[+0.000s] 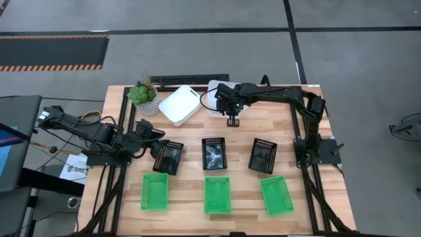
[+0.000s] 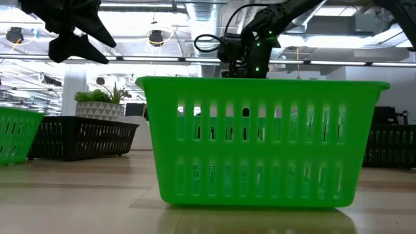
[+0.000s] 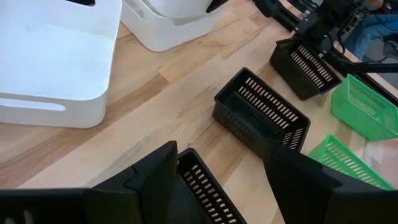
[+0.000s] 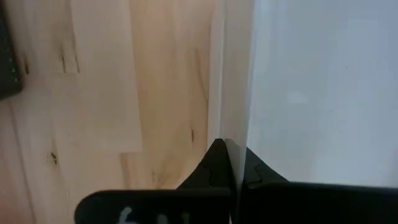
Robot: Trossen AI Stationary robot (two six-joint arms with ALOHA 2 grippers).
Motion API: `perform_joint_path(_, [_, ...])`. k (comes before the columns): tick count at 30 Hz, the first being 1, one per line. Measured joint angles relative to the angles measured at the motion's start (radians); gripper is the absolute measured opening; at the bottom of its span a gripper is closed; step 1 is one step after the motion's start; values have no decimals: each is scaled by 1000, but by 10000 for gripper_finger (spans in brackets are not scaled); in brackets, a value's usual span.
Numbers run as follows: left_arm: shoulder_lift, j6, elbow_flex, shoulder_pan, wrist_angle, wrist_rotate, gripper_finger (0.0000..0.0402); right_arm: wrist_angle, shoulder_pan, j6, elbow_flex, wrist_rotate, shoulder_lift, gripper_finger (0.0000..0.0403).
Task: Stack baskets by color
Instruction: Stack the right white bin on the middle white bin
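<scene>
Three green baskets [image 1: 217,194] stand in a row near the front edge, with three black baskets [image 1: 214,153] in a row behind them. One white basket [image 1: 179,104] sits askew at the far side. A second white basket [image 1: 214,97] lies beside it under my right arm. My right gripper [image 1: 233,120] is shut on that second basket's near wall. My left gripper [image 1: 156,146] hovers open above the left black basket [image 3: 202,186], its fingers on either side and clear of it. My right gripper pinches the white basket's near wall at its rim [image 4: 233,134]. One finger [image 4: 214,165] is outside the wall and the other finger [image 4: 261,174] is inside. The fingers come steeply from above. I cannot tell whether the basket is off the table.
A potted plant [image 1: 143,94] stands at the far left beside the white baskets. A black bar [image 1: 191,79] lies along the far edge. Bare wood shows between the white baskets and the black row. In the low view the middle green basket [image 2: 263,140] fills the foreground.
</scene>
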Motion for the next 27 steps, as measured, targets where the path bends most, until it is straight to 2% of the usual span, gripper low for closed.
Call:
perform_joint_path(7, [0,0,0,0,0,0,224,0,-2,5,0,0,0,2])
perform_joint_path(18, [0,-1,0,0,1,11,224,0,-9,8,0,-1,0,33])
perform_joint_path(22, [0,-1,0,0,0,12,224,0,-9,8,0,0,0,53])
perform_joint_path(27, [0,-2,0,0,1,12,224,2,-10,13,0,13,-1,97])
